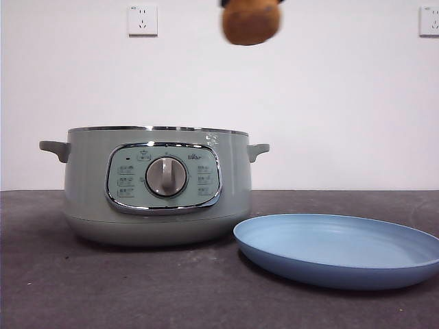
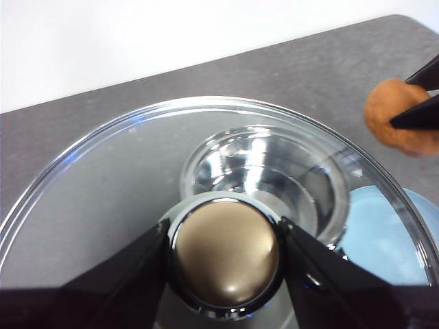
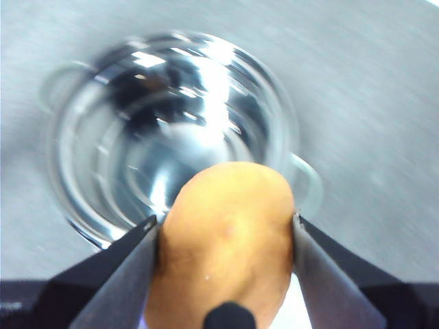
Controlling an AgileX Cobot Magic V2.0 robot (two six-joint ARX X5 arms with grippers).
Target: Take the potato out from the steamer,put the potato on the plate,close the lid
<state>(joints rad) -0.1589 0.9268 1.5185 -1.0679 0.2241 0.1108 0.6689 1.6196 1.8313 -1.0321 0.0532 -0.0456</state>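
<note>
The orange-brown potato (image 1: 251,23) hangs high above the steamer's right side, and my right gripper (image 3: 226,229) is shut on it (image 3: 225,240). The sage-green steamer (image 1: 158,185) stands open on the dark table, its shiny inside (image 3: 178,130) visible below the potato. Up in the air, the glass lid (image 2: 103,178) is carried by its knob (image 2: 225,252), on which my left gripper (image 2: 225,257) is shut. The light-blue plate (image 1: 341,248) lies to the right of the steamer. The left wrist view also catches the potato (image 2: 401,116) between the right gripper's jaw tips.
A white wall with two sockets (image 1: 142,20) rises behind the table. The dark grey tabletop (image 1: 103,288) runs in front of the steamer and around the plate.
</note>
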